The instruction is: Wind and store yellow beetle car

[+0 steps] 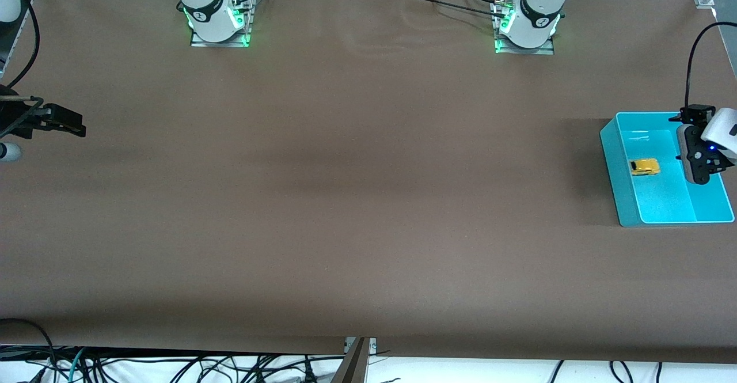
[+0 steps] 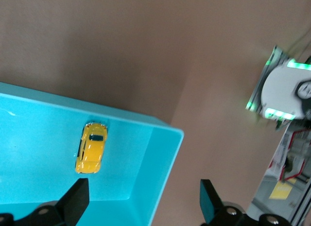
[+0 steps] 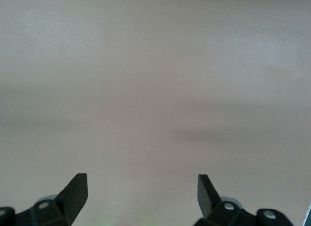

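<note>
The yellow beetle car lies on its wheels on the floor of the teal tray, which stands at the left arm's end of the table. The car lies free, with nothing touching it. My left gripper hangs over the tray, open and empty. In the left wrist view the car sits apart from the left gripper; one fingertip is over the tray floor, the other over bare table outside its wall. My right gripper waits at the right arm's end, open and empty over bare table.
The brown table stretches between the two grippers. Both arm bases stand along the edge farthest from the front camera. Loose cables hang below the nearest edge.
</note>
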Controlling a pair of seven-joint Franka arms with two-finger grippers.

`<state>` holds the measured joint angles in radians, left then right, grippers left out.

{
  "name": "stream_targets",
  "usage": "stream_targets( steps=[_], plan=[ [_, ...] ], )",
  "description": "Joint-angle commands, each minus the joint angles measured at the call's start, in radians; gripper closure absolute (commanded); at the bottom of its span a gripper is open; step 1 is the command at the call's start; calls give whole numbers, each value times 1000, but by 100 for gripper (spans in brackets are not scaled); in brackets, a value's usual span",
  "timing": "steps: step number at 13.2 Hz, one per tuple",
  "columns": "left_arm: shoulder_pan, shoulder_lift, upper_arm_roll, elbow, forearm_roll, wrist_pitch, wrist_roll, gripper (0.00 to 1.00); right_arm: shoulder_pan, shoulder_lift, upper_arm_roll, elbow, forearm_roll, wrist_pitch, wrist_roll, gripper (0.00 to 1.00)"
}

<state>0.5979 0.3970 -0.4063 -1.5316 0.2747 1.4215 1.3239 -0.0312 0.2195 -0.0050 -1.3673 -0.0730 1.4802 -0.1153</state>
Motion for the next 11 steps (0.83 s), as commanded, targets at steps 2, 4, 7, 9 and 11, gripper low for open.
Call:
stream_targets(
  steps=[2, 4, 7, 9, 11],
  plan=[
    [-1, 14, -43, 125, -118, -130, -312, 0, -3, -25, -1, -23, 10, 6, 2, 0],
    [-4, 0, -80, 129, -172, -139, -519, 0, -3, -25, -1, -21, 10, 6, -6, 0],
    [-64, -110, -65, 95, -258, -75, -823, 0, -4, -22, -1, -18, 9, 6, -7, 0],
    [-128, -220, -11, -16, -275, 53, -1002, 0, -4, -17, -1, -9, 10, 5, -9, 0],
    [-200, -315, 46, -163, -304, 175, -1054, 0, -4, -17, -1, -9, 10, 5, -9, 0]
  ],
)
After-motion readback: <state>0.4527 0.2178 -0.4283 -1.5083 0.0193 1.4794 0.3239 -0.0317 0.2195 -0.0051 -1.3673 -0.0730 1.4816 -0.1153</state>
